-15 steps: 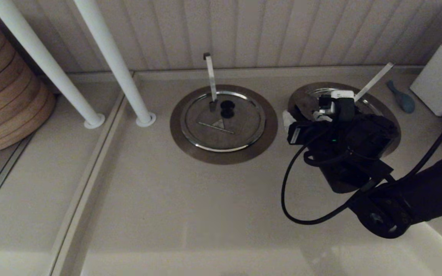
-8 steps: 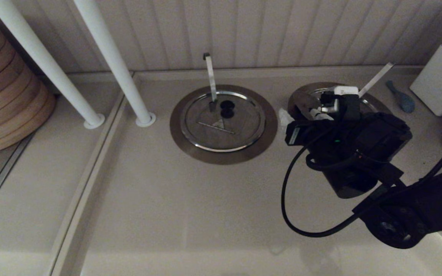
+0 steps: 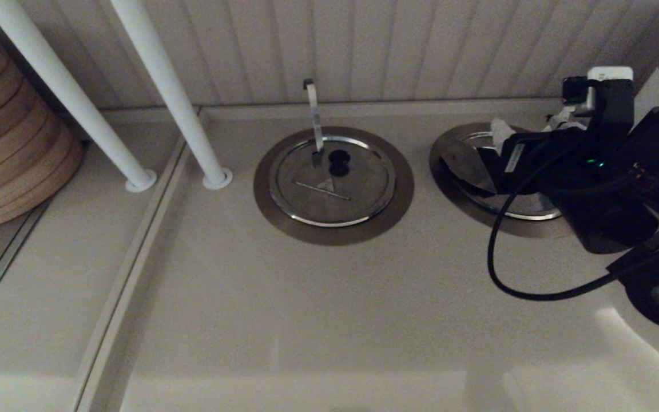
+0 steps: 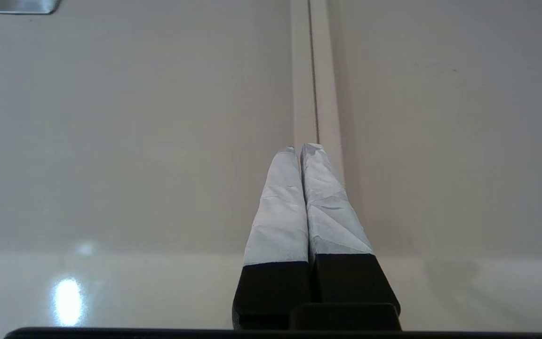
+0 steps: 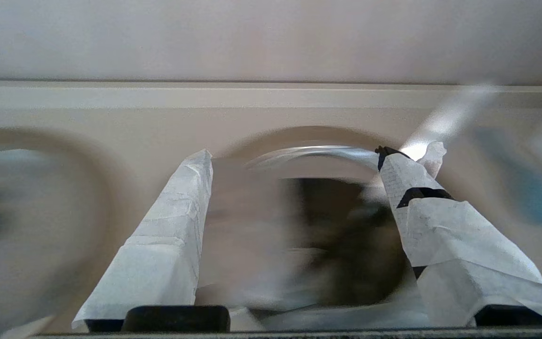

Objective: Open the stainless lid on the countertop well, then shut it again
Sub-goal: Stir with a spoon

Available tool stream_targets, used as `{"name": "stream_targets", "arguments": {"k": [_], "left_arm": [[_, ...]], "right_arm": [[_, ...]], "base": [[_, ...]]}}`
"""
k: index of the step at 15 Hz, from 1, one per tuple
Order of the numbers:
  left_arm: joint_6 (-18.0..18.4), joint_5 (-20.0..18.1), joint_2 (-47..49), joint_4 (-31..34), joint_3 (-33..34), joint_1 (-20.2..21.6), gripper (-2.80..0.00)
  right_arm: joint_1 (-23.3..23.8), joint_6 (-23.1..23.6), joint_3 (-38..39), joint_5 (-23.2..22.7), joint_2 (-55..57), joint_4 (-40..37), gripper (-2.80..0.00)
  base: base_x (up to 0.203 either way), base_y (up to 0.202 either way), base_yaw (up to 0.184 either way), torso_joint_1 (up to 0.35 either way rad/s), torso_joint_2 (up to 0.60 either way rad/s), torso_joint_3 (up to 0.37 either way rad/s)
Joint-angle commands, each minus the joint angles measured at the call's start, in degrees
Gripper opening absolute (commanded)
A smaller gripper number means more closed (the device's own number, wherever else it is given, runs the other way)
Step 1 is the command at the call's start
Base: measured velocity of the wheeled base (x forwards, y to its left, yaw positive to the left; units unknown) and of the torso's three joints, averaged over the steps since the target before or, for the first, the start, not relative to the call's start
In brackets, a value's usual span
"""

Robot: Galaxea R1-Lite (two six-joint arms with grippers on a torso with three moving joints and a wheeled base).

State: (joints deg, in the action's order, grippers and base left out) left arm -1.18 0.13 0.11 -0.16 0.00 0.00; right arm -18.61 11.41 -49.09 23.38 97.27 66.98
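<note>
While the beige countertop (image 3: 318,297) is filling most of the head view, the right arm (image 3: 621,189) is hanging over the countertop well (image 3: 449,157) at right. That well is wearing the stainless lid (image 3: 478,189), seated flat. Right gripper (image 5: 299,162) is standing spread wide, gripping nothing. Left gripper (image 4: 302,148) is sitting pressed closed above bare counter.

Beige countertop (image 3: 306,309) carries two round steel collars (image 3: 333,234), white posts (image 3: 135,166).
</note>
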Motion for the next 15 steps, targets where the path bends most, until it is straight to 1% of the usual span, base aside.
{"name": "stream_targets", "arguments": {"k": [1,4,6,8,10,11,13,14,15], "left_arm": [[0.0,0.0,0.0,0.0,0.0,0.0,-2.8],[0.0,0.0,0.0,-0.1,0.0,0.0,-2.8],[0.0,0.0,0.0,0.0,0.0,0.0,-2.8],[0.0,0.0,0.0,0.0,0.0,0.0,-2.8],[0.0,0.0,0.0,0.0,0.0,0.0,-2.8],[0.0,0.0,0.0,0.0,0.0,0.0,-2.8],[0.0,0.0,0.0,0.0,0.0,0.0,-2.8],[0.0,0.0,0.0,0.0,0.0,0.0,-2.8],[0.0,0.0,0.0,0.0,0.0,0.0,-2.8]], "right_arm": [[6.7,-0.5,-4.4,-0.8,0.9,-3.7,0.0],[10.6,-1.4,-15.9,-2.8,6.9,-10.3,0.0],[12.6,-1.7,-24.5,-3.7,10.7,-16.4,0.0],[14.9,-2.2,-31.9,-6.5,13.6,-24.7,0.0],[17.4,-3.0,-40.5,-8.2,15.8,-35.9,0.0],[18.7,-4.6,-45.4,-8.6,16.9,-42.7,0.0],[20.4,-10.0,-55.7,-9.4,19.6,-56.7,0.0],[21.0,-12.2,-58.6,-9.5,20.7,-63.0,0.0],[21.2,-13.8,-59.7,-7.8,21.0,-65.1,0.0]], "base": [[0.0,0.0,0.0,0.0,0.0,0.0],[0.0,0.0,0.0,0.0,0.0,0.0],[0.0,0.0,0.0,0.0,0.0,0.0],[0.0,0.0,0.0,0.0,0.0,0.0],[0.0,0.0,0.0,0.0,0.0,0.0],[0.0,0.0,0.0,0.0,0.0,0.0],[0.0,0.0,0.0,0.0,0.0,0.0],[0.0,0.0,0.0,0.0,0.0,0.0],[0.0,0.0,0.0,0.0,0.0,0.0]]}}
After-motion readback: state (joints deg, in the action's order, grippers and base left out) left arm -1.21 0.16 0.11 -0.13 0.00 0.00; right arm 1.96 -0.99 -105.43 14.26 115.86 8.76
